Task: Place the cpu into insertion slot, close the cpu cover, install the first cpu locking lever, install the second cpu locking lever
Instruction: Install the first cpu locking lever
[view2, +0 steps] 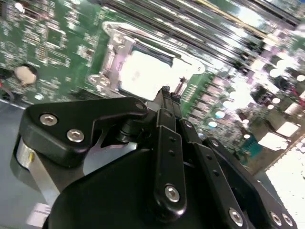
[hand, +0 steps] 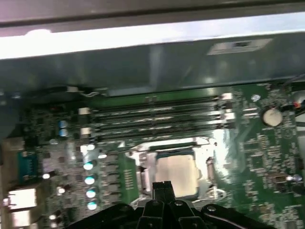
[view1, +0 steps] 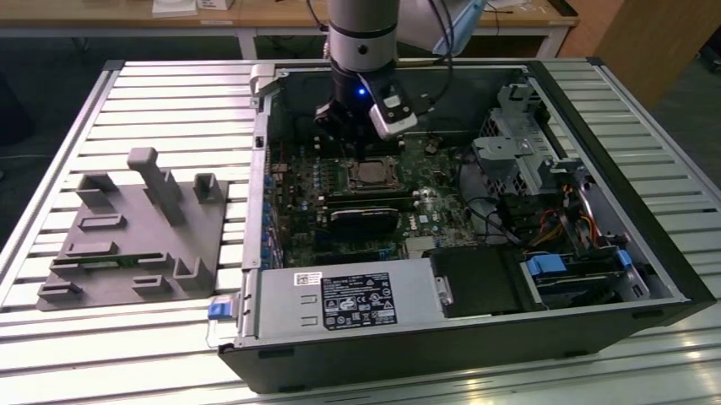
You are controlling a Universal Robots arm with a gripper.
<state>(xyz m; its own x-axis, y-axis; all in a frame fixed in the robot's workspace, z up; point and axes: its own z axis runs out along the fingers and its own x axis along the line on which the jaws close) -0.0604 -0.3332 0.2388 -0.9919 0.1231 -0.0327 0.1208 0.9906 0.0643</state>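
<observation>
A slatted table [view1: 169,93] is occupied by an open computer case [view1: 631,278]. A grey fixture [view1: 135,245] is laid beside it, on the exterior view's left. The arm [view1: 363,34] is lowered into the case, over the green board [hand: 267,157]. The gripper [hand: 162,187] is held at the edge of the slot [view1: 351,179], its jaws pressed together. The cpu [hand: 175,175] is seated in the slot and framed by the cover [view2: 110,52], which is laid flat over it. A thin lever [view2: 179,86] is seen just beside the gripper's tip.
</observation>
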